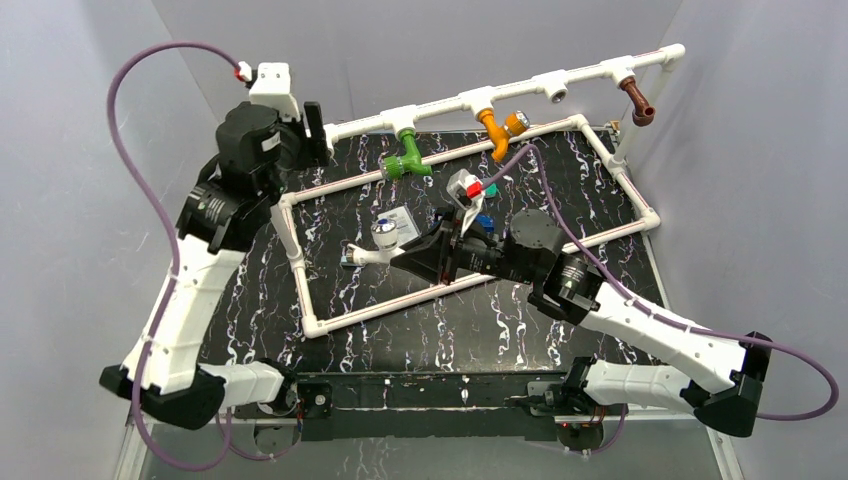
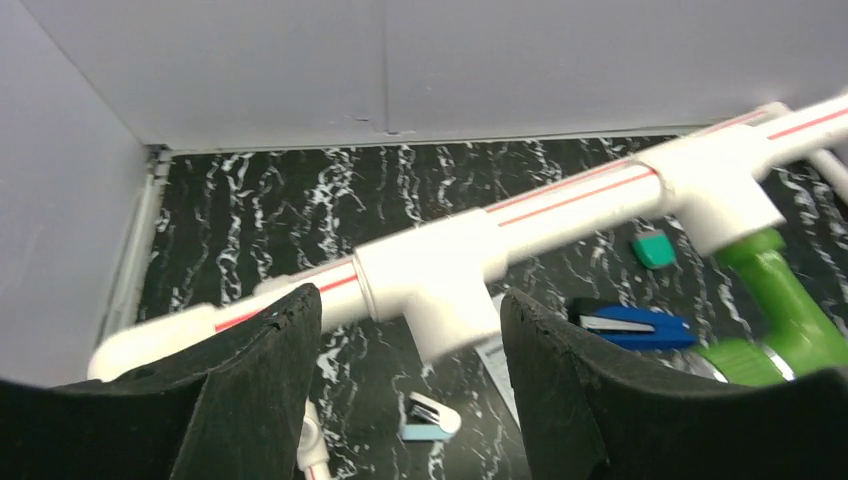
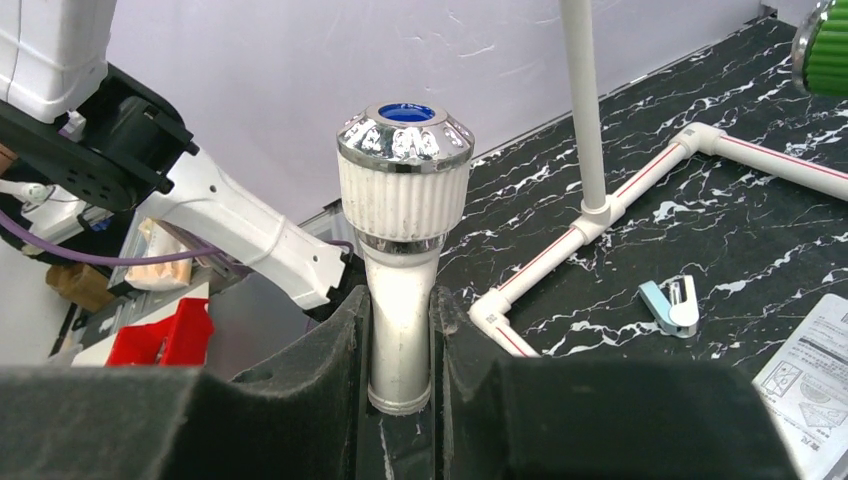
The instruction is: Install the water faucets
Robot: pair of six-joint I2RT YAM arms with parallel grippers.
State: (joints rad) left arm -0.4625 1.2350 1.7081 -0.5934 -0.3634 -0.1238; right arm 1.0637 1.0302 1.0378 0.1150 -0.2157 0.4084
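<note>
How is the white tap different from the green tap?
The white tap is held by the right gripper; nothing holds the green tap. The white tap is off the pipe frame; the green tap hangs from a tee on it. Both have round knobs with shiny trim.

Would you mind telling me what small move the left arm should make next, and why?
Probably close the left gripper on the empty tee fitting: its jaws stand open either side of it, not gripping. That would likely steady the pipe frame, since the right gripper holds the white faucet by its stem.
</note>
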